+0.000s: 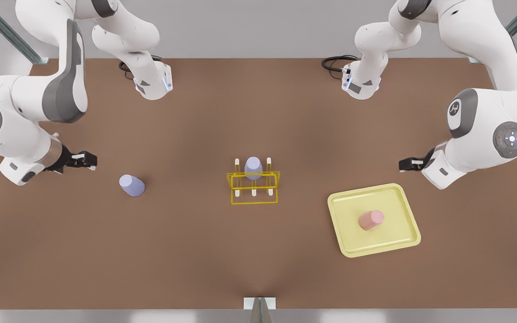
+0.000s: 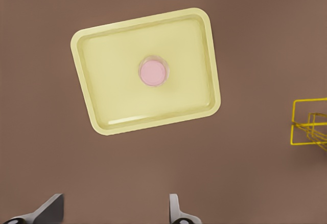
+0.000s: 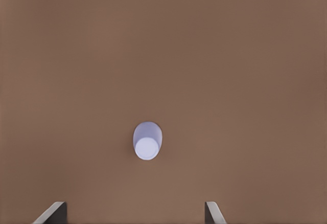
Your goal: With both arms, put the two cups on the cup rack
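The left pincer (image 1: 403, 164) waits, fingers apart, near the pink cup (image 1: 370, 220) in its tray (image 1: 402, 242). The right pincer (image 1: 89, 160), fingers apart too, waits near the blue cup (image 1: 131, 185) on the bench (image 1: 195, 251). Another blue cup (image 1: 253, 168) seems to sit on the rack (image 1: 254, 188).

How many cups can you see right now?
3: a lavender cup on the table at the front view's left, another lavender cup on the rack, a pink cup in the tray.
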